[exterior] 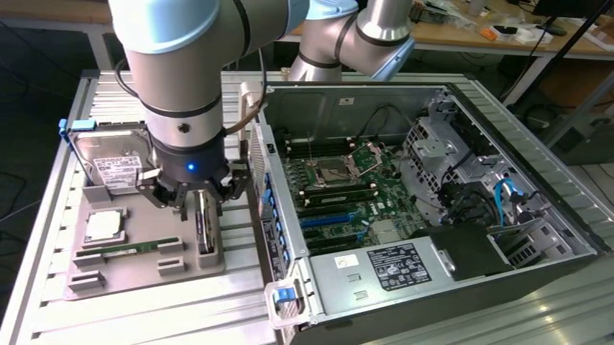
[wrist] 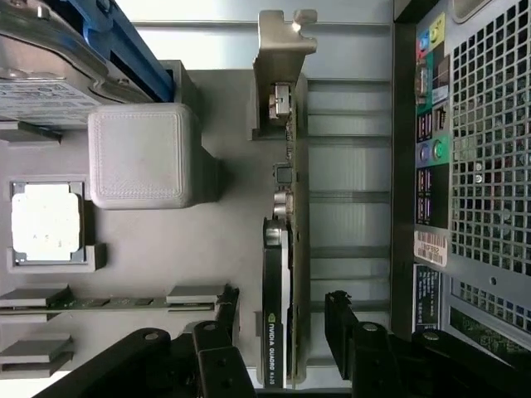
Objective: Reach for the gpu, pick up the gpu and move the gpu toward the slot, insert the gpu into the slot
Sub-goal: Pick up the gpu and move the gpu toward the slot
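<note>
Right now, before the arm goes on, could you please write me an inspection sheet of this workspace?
Surface: grey fixture tray on a ribbed metal table, beside the open computer case.
Job's things: gpu stands on edge in the tray; blue slot on the board inside the case looks empty.
Clutter: hard drive, processor chip, memory stick, each in a tray holder.
Grippers: gripper at the gpu, fingers open on either side, not touching it.
Cables: black cables and blue cables inside the case.
Surroundings: wooden bench behind, with small items.
</note>
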{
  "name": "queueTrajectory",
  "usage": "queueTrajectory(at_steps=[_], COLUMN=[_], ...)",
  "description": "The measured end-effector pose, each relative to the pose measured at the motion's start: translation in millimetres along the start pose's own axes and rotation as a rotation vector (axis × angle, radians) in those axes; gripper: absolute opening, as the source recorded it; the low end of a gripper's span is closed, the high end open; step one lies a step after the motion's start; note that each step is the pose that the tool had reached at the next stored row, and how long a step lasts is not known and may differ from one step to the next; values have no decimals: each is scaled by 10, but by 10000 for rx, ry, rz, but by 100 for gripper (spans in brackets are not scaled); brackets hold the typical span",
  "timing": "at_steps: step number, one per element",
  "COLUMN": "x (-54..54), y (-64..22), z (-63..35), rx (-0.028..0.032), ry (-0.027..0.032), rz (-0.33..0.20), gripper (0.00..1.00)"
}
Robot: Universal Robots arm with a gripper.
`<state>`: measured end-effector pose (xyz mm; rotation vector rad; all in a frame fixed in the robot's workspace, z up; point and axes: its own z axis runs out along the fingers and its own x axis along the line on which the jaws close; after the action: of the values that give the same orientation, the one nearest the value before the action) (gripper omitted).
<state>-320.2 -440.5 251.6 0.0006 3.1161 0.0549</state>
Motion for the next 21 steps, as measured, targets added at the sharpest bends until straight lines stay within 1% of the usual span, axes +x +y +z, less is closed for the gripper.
queueTrajectory(at_steps=[5,8,21], x=[0,0,0], y=[54,76,78], z=[72,88,89], rx=[25,25,24], ry=[1,0,1], rz=[0,0,0], gripper=[54,54,54])
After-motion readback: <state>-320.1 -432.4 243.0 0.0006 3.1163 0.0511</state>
